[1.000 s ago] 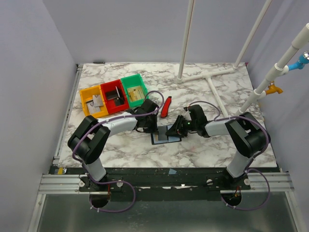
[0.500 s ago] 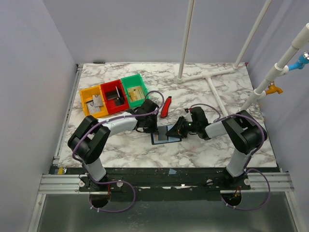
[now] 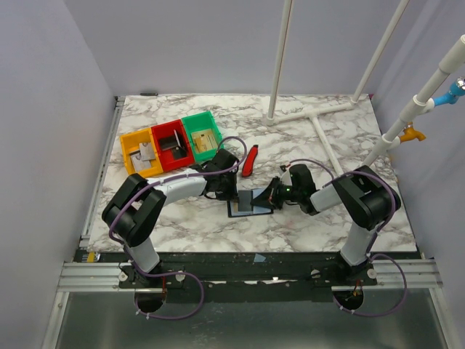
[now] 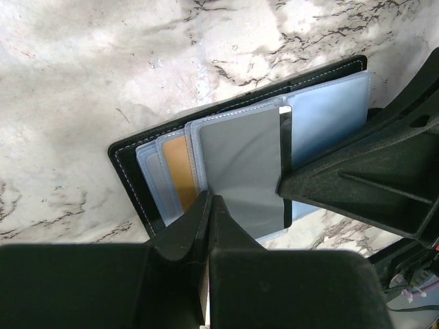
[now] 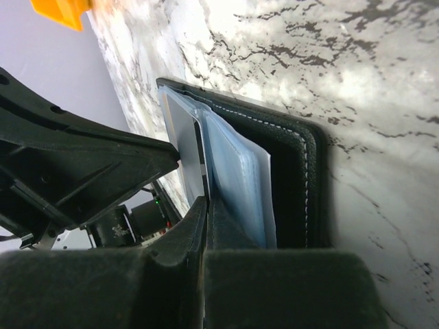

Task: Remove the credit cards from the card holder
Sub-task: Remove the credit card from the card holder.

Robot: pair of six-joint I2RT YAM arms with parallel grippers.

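Note:
The card holder (image 3: 243,209) lies open on the marble table, black with bluish-grey pockets (image 4: 322,113). A grey credit card (image 4: 240,164) sticks partly out of a pocket, and a tan-gold card (image 4: 180,171) shows in the pocket to its left. My left gripper (image 4: 209,200) is shut, its tips resting on the pockets' near edge (image 3: 234,193). My right gripper (image 5: 206,202) is shut on the grey card's edge (image 5: 185,147), reaching in from the right (image 3: 270,195). The holder's stitched black rim (image 5: 309,171) lies beside it.
Orange (image 3: 140,153), red (image 3: 171,144) and green (image 3: 202,134) bins stand at the back left, holding cards. A red-and-black tool (image 3: 249,160) lies just behind the holder. A white pipe frame (image 3: 320,131) stands at the back right.
My right gripper has closed from partly open onto the grey card's edge, and its wrist has turned slightly. The left arm and the holder have stayed put.

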